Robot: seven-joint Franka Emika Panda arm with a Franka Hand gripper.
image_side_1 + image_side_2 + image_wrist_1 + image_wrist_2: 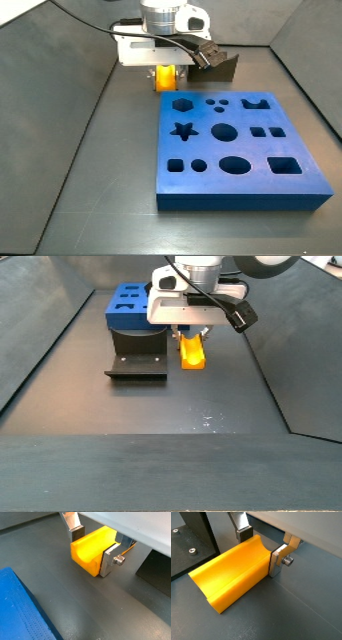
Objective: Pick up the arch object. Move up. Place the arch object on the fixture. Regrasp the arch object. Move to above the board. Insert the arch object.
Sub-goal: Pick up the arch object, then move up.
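Dark matte floor carries the arch object (194,351), lying at upper centre of a side view beside the fixture (136,360), behind the board (234,148). I judge this the first pickup: my gripper (262,547) has its fingers (109,559) pressed on the block's two faces, so next comes a straight lift.

Beneath my gripper (93,549), which hangs low, a dark grey matte floor (100,607) spreads out with a soft, even sheen from the light. Dark wall panels (54,100) rise to either side of my fingers (110,559) and behind them. A few pale specks (207,416) dot the floor well apart from them.
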